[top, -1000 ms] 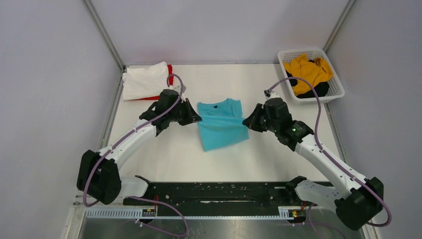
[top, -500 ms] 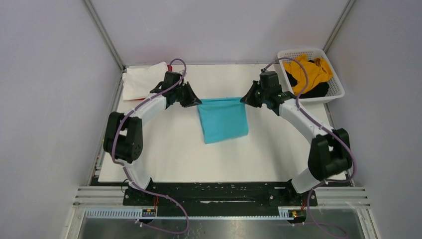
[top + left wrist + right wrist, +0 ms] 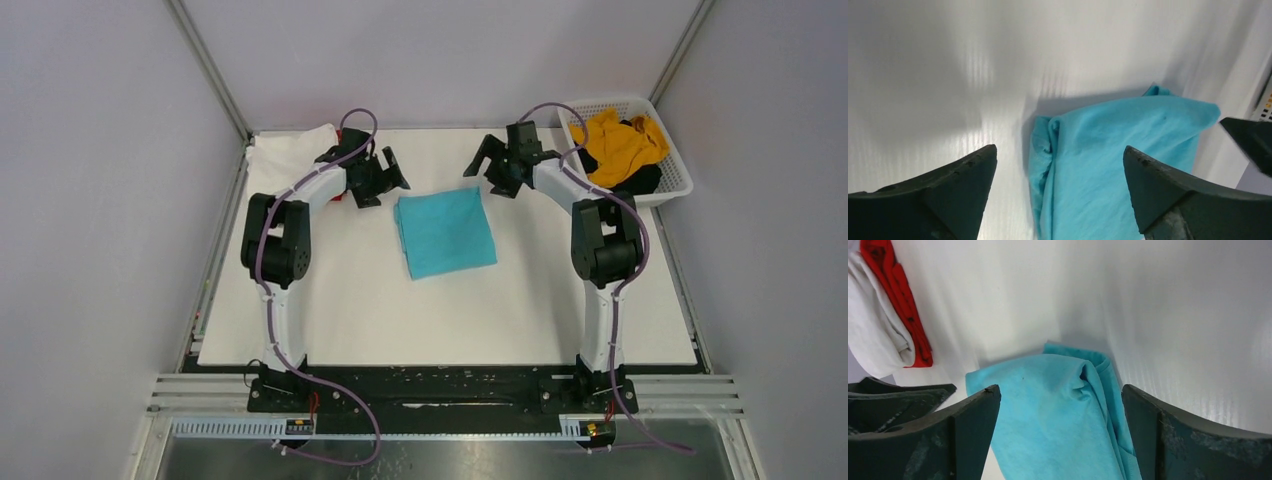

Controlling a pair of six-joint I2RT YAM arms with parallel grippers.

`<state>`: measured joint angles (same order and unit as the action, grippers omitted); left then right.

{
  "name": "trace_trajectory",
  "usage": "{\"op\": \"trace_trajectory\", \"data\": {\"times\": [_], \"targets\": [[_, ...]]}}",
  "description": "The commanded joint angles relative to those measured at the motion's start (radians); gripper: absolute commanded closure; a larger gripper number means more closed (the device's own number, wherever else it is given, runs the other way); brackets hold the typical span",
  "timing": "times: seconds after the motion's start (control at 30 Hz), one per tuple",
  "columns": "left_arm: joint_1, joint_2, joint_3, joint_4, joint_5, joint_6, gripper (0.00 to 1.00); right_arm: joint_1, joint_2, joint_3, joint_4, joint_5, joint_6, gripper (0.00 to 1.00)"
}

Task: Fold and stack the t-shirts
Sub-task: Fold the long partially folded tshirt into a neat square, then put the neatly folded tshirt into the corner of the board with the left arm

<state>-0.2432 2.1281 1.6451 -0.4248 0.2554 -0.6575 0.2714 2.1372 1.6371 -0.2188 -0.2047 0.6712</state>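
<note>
Beneath white t-shirt [image 3: 873, 335], half-hidden red t-shirt [image 3: 900, 300]

Bright, even light falls from above; the top view is sharp. In both wrist views the white table [image 3: 973, 75] carries pale glare patches and streaks, the turquoise shirt [image 3: 1118, 150] casts a soft grey shadow on the table beside it, and the black fingers [image 3: 948, 195] close to the lens look slightly blurred
</note>
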Motion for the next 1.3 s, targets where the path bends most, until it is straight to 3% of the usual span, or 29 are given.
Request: {"op": "trace_trajectory", "data": {"times": [0.0, 0.17, 0.3, 0.37, 0.47, 0.57, 0.77, 0.97, 1.13, 1.27], "targets": [[0.004, -0.143, -0.121, 0.049, -0.046, 0.013, 0.01, -0.006, -0.125, -0.008, -0.026, -0.022, -0.042, 0.01], [-0.005, -0.266, -0.408, 0.209, 0.009, -0.035, 0.01, -0.006, -0.366, -0.353, 0.105, -0.006, -0.038, 0.0], [-0.064, -0.253, -0.464, 0.244, -0.004, -0.059, 0.01, -0.006, -0.533, -0.582, 0.158, -0.024, -0.027, 0.01], [-0.089, -0.222, -0.455, 0.243, -0.019, -0.065, 0.06, -0.006, -0.611, -0.671, 0.165, -0.015, -0.025, 0.0], [-0.132, -0.146, -0.373, 0.154, -0.131, -0.08, 0.24, -0.006, -0.709, -0.771, 0.172, 0.012, -0.042, 0.0], [-0.186, -0.062, -0.241, 0.012, -0.223, -0.071, 0.52, -0.006, -0.783, -0.814, 0.138, 0.068, -0.074, 0.01], [-0.273, 0.009, -0.104, -0.146, -0.453, -0.045, 0.99, -0.006, -0.881, -0.859, 0.124, 0.127, -0.103, 0.0], [-0.279, 0.039, 0.066, -0.28, -0.799, 0.104, 1.0, -0.006, -0.915, -0.872, 0.121, 0.131, -0.134, 0.01], [-0.268, 0.01, 0.095, -0.151, -1.028, 0.387, 1.0, -0.006, -0.962, -0.884, 0.119, 0.177, -0.173, 0.0], [-0.215, -0.011, 0.083, 0.003, -1.042, 0.622, 1.0, -0.006, -0.995, -0.892, 0.117, 0.265, -0.195, 0.0]]}}
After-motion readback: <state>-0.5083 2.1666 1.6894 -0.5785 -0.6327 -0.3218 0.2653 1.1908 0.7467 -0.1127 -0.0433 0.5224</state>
